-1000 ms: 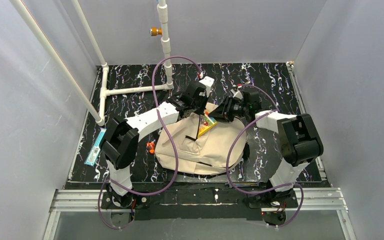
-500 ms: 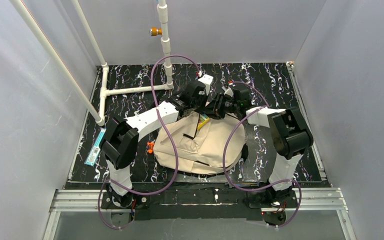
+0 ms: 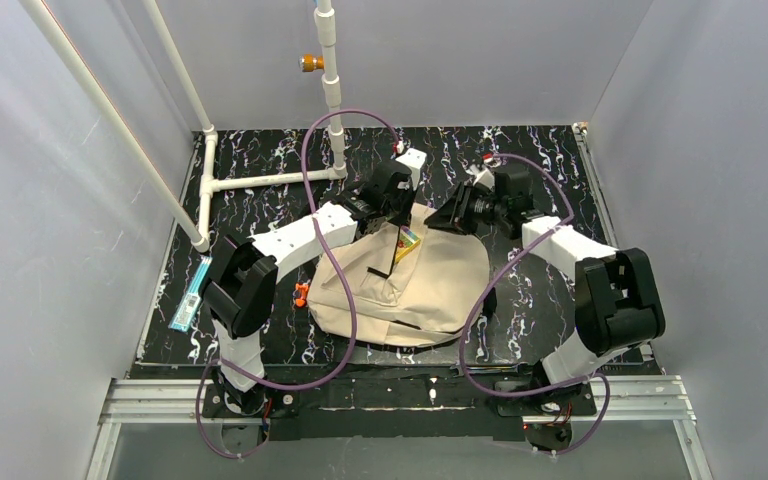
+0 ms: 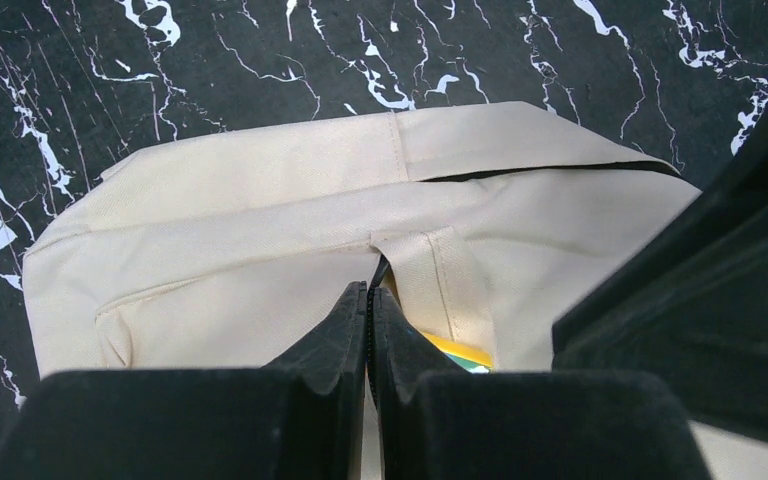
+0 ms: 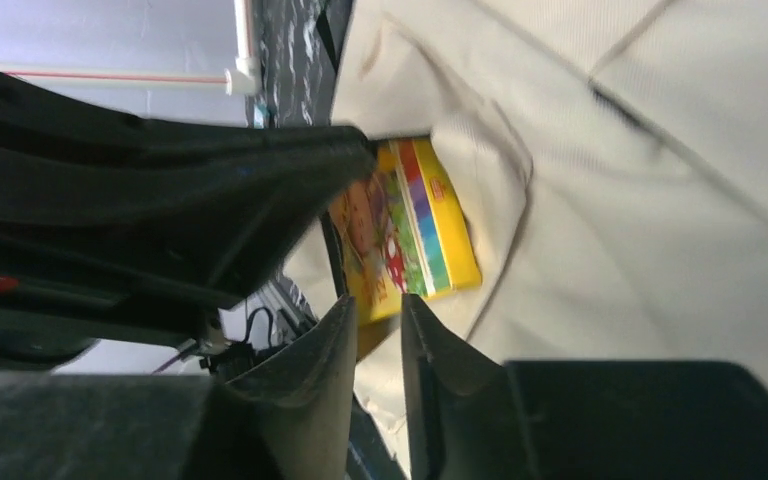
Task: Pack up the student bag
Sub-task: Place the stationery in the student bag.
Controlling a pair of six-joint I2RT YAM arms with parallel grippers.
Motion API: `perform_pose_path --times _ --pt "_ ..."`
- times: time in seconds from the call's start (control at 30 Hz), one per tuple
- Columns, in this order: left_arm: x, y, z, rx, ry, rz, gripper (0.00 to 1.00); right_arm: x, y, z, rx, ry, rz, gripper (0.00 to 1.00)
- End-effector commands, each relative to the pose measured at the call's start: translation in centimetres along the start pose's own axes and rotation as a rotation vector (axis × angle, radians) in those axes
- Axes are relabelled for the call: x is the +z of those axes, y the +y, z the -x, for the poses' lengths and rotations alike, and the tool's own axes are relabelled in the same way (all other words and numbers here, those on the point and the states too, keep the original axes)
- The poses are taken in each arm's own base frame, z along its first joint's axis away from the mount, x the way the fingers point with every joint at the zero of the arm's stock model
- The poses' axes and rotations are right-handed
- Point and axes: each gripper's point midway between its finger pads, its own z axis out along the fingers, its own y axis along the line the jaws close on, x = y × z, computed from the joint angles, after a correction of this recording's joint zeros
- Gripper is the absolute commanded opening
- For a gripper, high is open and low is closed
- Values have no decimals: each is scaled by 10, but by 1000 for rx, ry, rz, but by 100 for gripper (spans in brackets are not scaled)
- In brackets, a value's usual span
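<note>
The beige student bag (image 3: 435,290) lies flat mid-table. My left gripper (image 3: 393,208) is at its far top edge, shut on the black zip edge of the opening (image 4: 370,290) and holding it up. A yellow colourful book (image 3: 407,242) sits partly inside the opening; it also shows in the right wrist view (image 5: 410,225) and as a sliver in the left wrist view (image 4: 457,353). My right gripper (image 3: 452,220) is just right of the opening. Its jaws (image 5: 378,305) stand a little apart with nothing between them, just short of the book.
A blue flat packet (image 3: 189,294) lies by the table's left edge. A small orange object (image 3: 301,294) lies left of the bag. A white pipe frame (image 3: 260,180) stands at the back left. Purple cables loop over the bag.
The right gripper pushed the book deeper into the bag's opening and drew back to the right. The left gripper has kept its hold on the opening edge.
</note>
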Motion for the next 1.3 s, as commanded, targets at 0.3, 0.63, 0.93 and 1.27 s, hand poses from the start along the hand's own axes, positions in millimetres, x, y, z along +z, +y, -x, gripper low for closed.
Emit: perform_pose_path --times 0.3,0.63,0.93,1.27 --pt "-9 -10 35 -6 -76 -52 0 23 -21 -55 34 59 -4 15" --pt "-7 -29 26 -12 -27 -150 0 69 19 -29 20 -5 152 15" --pt "-13 -3 43 26 -39 -117 0 90 40 -4 -55 -48 297 35" --pt "-24 0 27 -15 97 -138 27 48 -23 -23 -115 55 -95 49"
